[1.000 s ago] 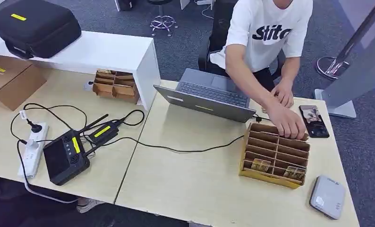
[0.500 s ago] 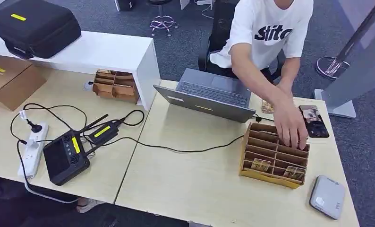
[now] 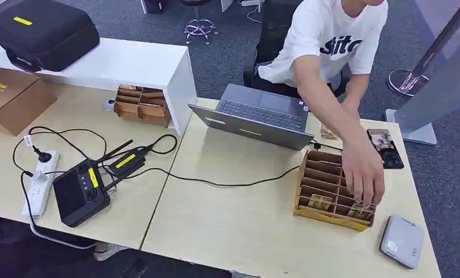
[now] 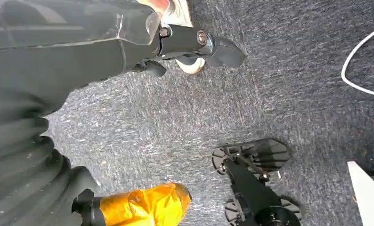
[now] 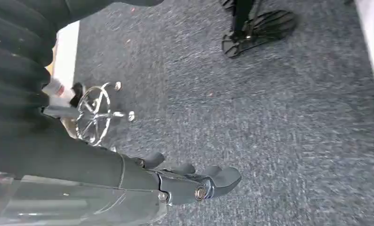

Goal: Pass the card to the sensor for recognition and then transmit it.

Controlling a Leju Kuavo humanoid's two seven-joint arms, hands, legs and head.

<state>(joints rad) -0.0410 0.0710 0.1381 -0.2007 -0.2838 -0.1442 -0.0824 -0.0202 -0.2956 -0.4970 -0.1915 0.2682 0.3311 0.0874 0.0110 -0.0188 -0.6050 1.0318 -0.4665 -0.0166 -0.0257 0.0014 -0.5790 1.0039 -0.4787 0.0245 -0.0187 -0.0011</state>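
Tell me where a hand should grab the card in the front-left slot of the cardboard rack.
Judging from the head view, pinch the card's exposed top edge from above. It sits in a narrow slot of the rack, with dividers closing in its faces. The person's hand is over the neighbouring slots now, so wait.

An office workspace: pale wooden desks (image 3: 239, 226) on grey carpet (image 3: 227, 58), an open grey laptop (image 3: 254, 116) at frame centre, a white power strip (image 3: 41, 182) at lower left, and a black swivel chair (image 3: 271, 35) at top centre.
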